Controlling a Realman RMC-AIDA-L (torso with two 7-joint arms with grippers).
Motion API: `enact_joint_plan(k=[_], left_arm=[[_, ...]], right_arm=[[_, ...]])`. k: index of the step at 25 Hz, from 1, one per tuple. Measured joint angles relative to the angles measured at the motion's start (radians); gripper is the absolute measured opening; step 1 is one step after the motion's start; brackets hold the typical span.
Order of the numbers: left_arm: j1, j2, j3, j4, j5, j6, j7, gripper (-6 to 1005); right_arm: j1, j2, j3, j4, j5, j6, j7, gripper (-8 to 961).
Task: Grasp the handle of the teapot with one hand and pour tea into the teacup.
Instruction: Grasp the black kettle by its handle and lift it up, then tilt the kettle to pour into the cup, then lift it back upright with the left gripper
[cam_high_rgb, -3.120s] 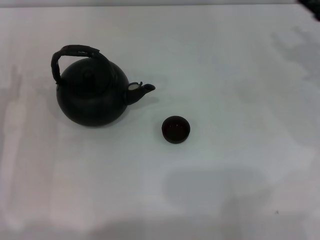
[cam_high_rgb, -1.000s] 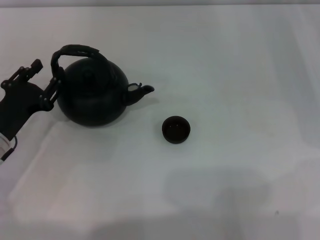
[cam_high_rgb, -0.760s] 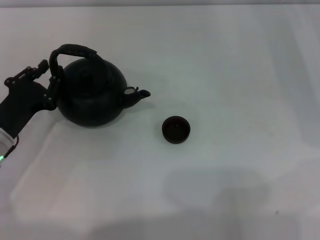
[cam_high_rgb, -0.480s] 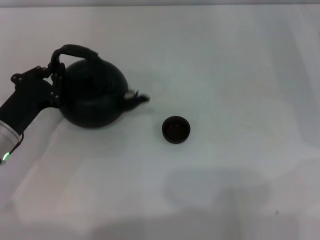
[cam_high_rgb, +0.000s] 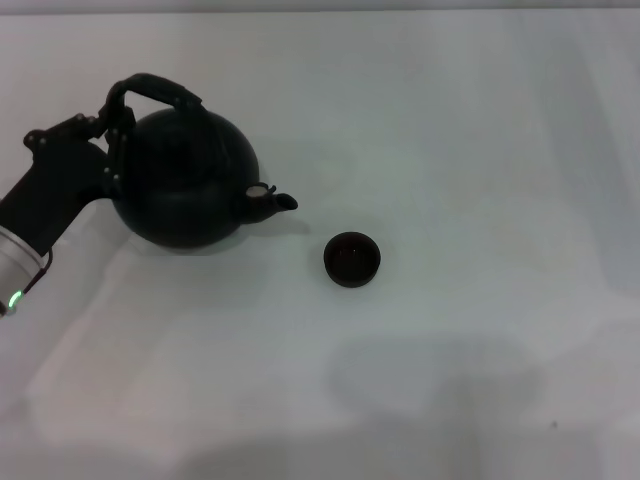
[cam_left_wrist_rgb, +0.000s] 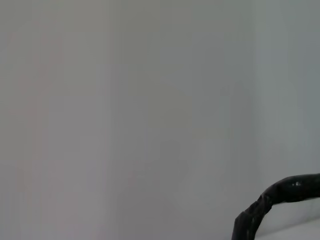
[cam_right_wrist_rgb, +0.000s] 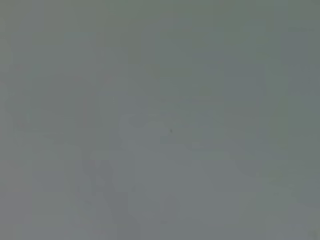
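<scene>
The black teapot (cam_high_rgb: 185, 185) stands on the white table at the left, its spout toward the teacup (cam_high_rgb: 352, 259), which is small and dark and stands apart to the pot's right. The arched handle (cam_high_rgb: 155, 90) loops over the pot's top. My left gripper (cam_high_rgb: 108, 140) comes in from the left and is nearly closed, with the handle's left end between its jaws and one finger against the pot's side. A piece of the handle (cam_left_wrist_rgb: 280, 192) shows in the left wrist view. The right gripper is out of view.
The white table (cam_high_rgb: 450, 150) stretches to the right of and in front of the cup. The right wrist view shows only a plain grey surface.
My left arm came in from the left and reached the handle's left end. The teapot turned under the contact, and its spout swung down toward the front.
</scene>
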Motion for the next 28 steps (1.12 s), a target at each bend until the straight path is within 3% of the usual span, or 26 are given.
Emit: enact_joint_plan(k=[7, 14, 28], left_arm=[[-0.031, 0.001, 0.003, 0.002, 0.004, 0.032, 0.060, 100], [-0.063, -0.002, 0.008, 0.051, 0.049, 0.034, 0.291, 100], [-0.100, -0.004, 0.008, 0.067, 0.095, 0.026, 0.420, 100]], right_arm=[[0.001, 0.000, 0.000, 0.009, 0.000, 0.000, 0.000, 835], [0.000, 0.001, 0.000, 0.010, 0.000, 0.000, 0.000, 835], [-0.001, 0.002, 0.000, 0.022, 0.000, -0.001, 0.000, 835]])
